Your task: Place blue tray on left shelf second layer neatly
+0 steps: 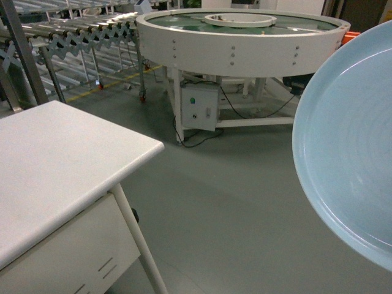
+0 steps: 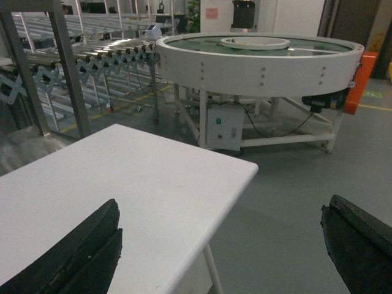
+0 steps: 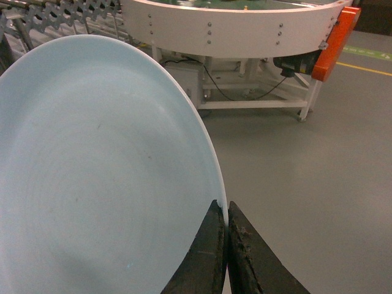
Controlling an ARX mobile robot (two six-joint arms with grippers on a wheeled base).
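Observation:
The blue tray (image 1: 346, 147) is a pale sky-blue shallow dish, held up in the air at the right edge of the head view, tilted with its face toward the camera. In the right wrist view the blue tray (image 3: 92, 177) fills the left half, and my right gripper (image 3: 226, 211) is shut on its rim. My left gripper (image 2: 220, 229) is open, its two black fingers (image 2: 86, 257) wide apart above the corner of a white table (image 2: 141, 177), holding nothing. The left shelf is out of view.
The white table (image 1: 55, 165) with a drawer stands at the lower left. A large round white conveyor (image 1: 245, 37) with a grey control box (image 1: 199, 107) stands ahead on grey floor (image 1: 233, 202). Roller conveyors (image 1: 67, 30) line the far left.

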